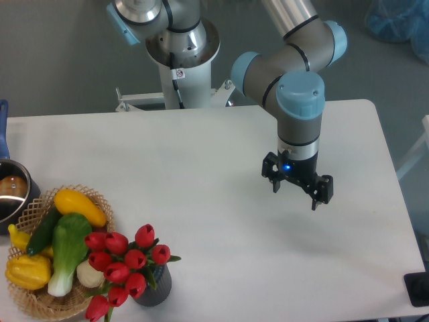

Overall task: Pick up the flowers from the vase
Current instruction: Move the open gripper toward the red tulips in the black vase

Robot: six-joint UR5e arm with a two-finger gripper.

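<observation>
The flowers (120, 263), a bunch of red tulip buds with green leaves, stand in the dark grey vase (156, 290) near the table's front left. The vase is mostly covered by the blooms; only its right side shows. My gripper (295, 191) hangs over the right half of the table, well to the right of the flowers and farther back. Its two dark fingers (322, 191) are spread apart with nothing between them.
A wicker basket (40, 302) with yellow squashes, a cucumber and a bok choy stands directly left of the vase, touching the flowers. A steel pot (13, 194) sits at the left edge. The robot base (182, 50) is behind the table's far edge.
</observation>
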